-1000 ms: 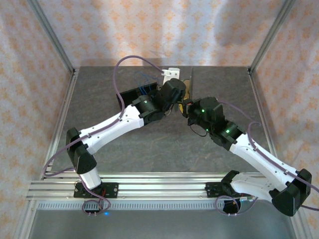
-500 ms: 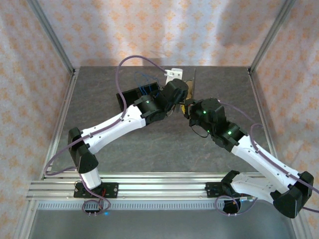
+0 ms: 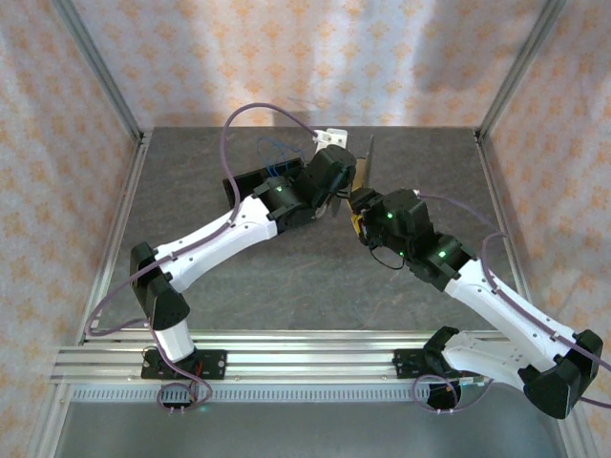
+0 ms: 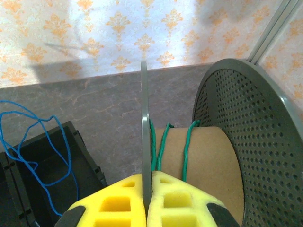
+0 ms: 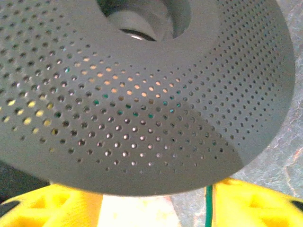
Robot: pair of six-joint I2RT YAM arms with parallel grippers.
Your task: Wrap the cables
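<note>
I have the spool (image 4: 246, 127) at the far middle of the bench (image 3: 286, 286), with both arms meeting on it. My left pincer (image 4: 147, 208) is pressed together on the thin edge of one flange (image 4: 144, 118), a yellow pad on either side. The green cable (image 4: 186, 151) lies in a few turns round the cardboard core (image 4: 210, 161), bunched toward that flange. The blue cable (image 4: 59, 151) hangs in loose loops over the black box (image 4: 33, 189) to the left and is not on the spool at all.

My right pincer (image 5: 156, 208) sits under a perforated flange face with its pads spread. The green cable drops just beside the right pad, and I judge it isn't gripped.

As I read it, the step in hand is laying more green turns on the core. To do it well I'd hold the left grip firm so the spool can't twist. Then I'd close the right on the cable with light tension and guide each turn beside the last, toward the bare part of the core, rather than piling up at the flange. Slack is the risk, since a loose turn could slip over the flange edge. Blue waits.
</note>
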